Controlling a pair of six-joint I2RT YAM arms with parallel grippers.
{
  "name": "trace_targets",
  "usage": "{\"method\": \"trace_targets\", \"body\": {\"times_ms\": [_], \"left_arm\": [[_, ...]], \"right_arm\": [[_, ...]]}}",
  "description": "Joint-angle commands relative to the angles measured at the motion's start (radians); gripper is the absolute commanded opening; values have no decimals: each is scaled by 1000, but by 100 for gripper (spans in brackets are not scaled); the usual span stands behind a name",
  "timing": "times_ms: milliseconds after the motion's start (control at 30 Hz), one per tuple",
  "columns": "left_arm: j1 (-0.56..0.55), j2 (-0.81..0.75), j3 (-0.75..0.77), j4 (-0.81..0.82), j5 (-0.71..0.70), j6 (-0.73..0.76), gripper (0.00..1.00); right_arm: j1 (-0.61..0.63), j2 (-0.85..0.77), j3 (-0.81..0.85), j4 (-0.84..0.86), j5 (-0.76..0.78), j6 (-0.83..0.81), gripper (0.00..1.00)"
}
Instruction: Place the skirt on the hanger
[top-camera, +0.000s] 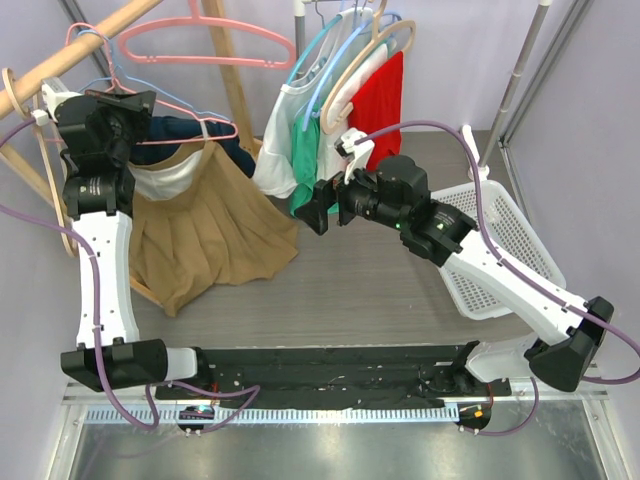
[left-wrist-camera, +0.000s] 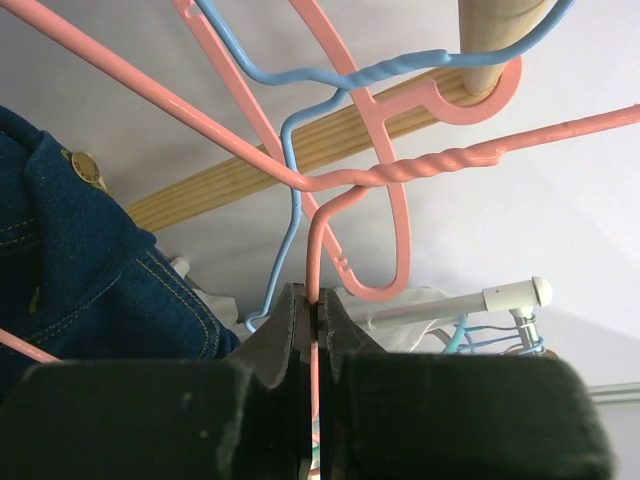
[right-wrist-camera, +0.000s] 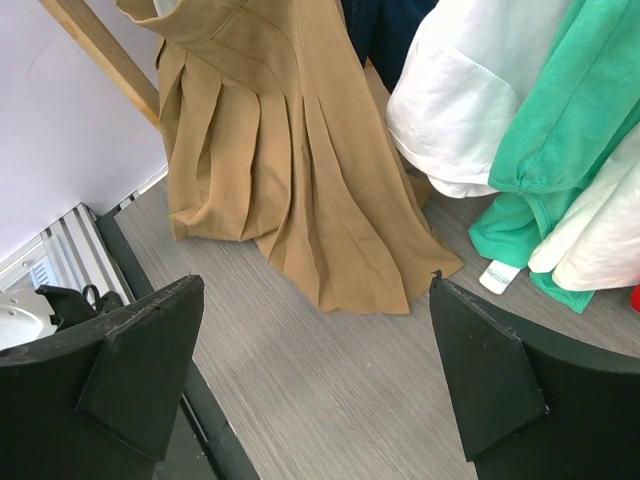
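While the left pincer (left-wrist-camera: 315, 300) clamps the pink hanger (left-wrist-camera: 311, 245), the skirt (top-camera: 205, 235) hangs just below it | right pincer (top-camera: 322, 208) spread empty, near its hem

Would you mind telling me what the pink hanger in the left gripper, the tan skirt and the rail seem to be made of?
Pink hanger: probably coated metal wire, slightly glossy, judging by its twisted neck. Tan skirt: soft woven fabric, matte, falling in pleats. Rail: unpainted wood, its grain lines visible.
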Motion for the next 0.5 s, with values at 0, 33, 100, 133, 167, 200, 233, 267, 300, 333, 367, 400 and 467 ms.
{"method": "trace_targets", "body": {"times_ms": [0,33,100,133,167,200,233,267,300,333,367,400,467], "left_arm": [[17,-7,22,103,45,-21,0],[20,7,29,106,48,-34,0],[29,26,48,115,57,-54,0],[34,39,49,140,66,-74,0],[39,49,54,142,69,-82,0],[43,55,62,146,72,-88,0],[45,61,68,155,79,-96,0],[49,70,69,177,83,-105,0],[51,75,77,180,82,-104,0],[54,82,94,177,88,-105,0],[55,92,101,175,97,-104,0],[54,96,103,175,105,-104,0],[54,95,88,189,115,-111,0]], "right_arm": [[-7,9,12,28,-3,8,100],[-5,11,14,28,-5,8,100],[-7,17,15,29,-5,9,100],[-7,19,18,28,-5,9,100],[-7,20,17,28,-6,11,100],[-7,20,17,28,-5,9,100],[-9,20,15,28,-6,9,100],[-9,19,14,28,-3,9,100],[-10,19,12,28,-3,12,100],[-10,19,12,28,-5,12,100],[-13,19,8,26,-5,12,100],[-12,19,8,28,-3,12,100],[-15,20,6,29,-3,12,100]]}}
